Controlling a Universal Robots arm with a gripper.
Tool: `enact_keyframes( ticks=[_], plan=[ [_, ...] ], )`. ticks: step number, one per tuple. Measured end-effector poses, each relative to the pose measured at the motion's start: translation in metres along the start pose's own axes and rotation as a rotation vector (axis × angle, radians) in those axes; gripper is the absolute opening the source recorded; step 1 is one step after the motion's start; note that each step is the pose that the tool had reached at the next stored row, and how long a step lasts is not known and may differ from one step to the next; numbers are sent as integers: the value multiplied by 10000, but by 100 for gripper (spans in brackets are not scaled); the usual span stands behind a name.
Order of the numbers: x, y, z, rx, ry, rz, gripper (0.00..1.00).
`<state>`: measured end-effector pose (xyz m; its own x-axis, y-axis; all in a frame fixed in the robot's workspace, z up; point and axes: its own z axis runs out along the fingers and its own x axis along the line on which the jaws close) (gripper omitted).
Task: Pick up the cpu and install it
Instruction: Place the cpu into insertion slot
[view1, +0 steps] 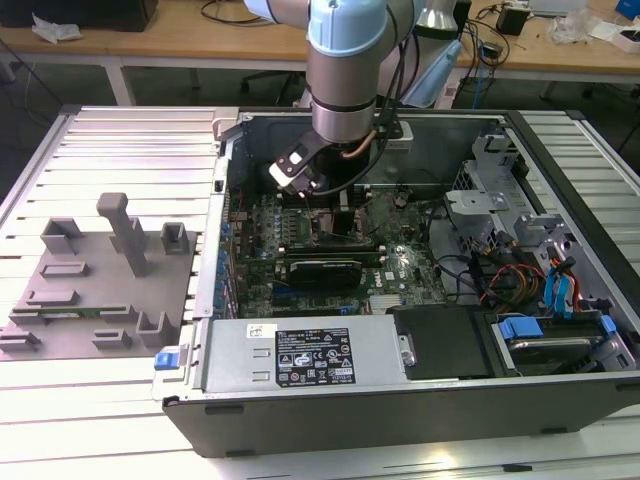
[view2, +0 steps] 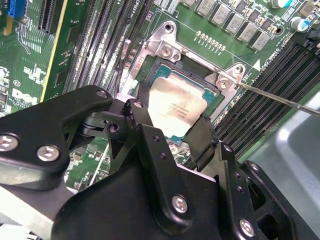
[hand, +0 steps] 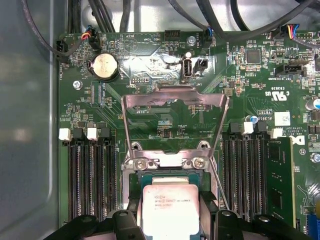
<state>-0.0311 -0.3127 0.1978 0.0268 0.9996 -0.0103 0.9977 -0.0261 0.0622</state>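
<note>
Reaching down into the open computer case (view1: 330, 415), the arm (view1: 345, 70) stands in the upper centre of the exterior view, its wrist low over the motherboard (view1: 400, 265). The grey fixture tray (view1: 100, 290) on the exterior view's left lies well apart from it.

In the second wrist view the cpu (view2: 175, 102) sits between the two black fingers (view2: 200, 137) of the gripper (view2: 171, 117), level within the socket frame (view2: 167, 47). The fingers stand at opposite edges of the chip without pressing, so the claw reads as part open and not grasping the cpu. Whether the chip is fully seated on the contacts or a touch above them cannot be told.

In the first wrist view the cpu (hand: 170, 210) lies between the fingers (hand: 209, 207), just beside the socket's hinge screws. The load plate (hand: 175, 100) stands raised and open, and the lever (hand: 218, 182) is unlatched. By this judgement the pick-up is done and the placing too; the chip is let go, but the plate is not yet clamped
</note>
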Motion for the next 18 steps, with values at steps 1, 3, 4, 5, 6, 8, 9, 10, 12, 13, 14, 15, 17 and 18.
enact_keyframes(
  ticks=[1, 3, 4, 5, 6, 8, 9, 10, 12, 13, 14, 15, 17, 18],
  plan=[
    [0, 1, 0, -2, 1, 1, 54],
    [0, 1, 0, -1, 0, 2, 54],
    [0, 2, 0, -1, 0, 1, 54],
    [0, 2, 1, -1, 1, 1, 54],
    [2, 4, 2, -5, 6, 0, 55],
    [1, 4, 1, -1, 1, 1, 62],
    [0, 4, 1, -1, 1, 2, 62],
    [0, 4, 0, 0, -1, 1, 62],
    [0, 5, -12, 0, -2, 1, 62],
    [0, 6, -21, -1, 0, 1, 62],
    [0, 6, -36, 0, -1, 1, 62],
    [0, 8, -61, -1, 0, 2, 62],
    [-1, 11, -102, -1, 0, 1, 62],
    [-1, 12, -126, -1, 0, 2, 62]
  ],
)
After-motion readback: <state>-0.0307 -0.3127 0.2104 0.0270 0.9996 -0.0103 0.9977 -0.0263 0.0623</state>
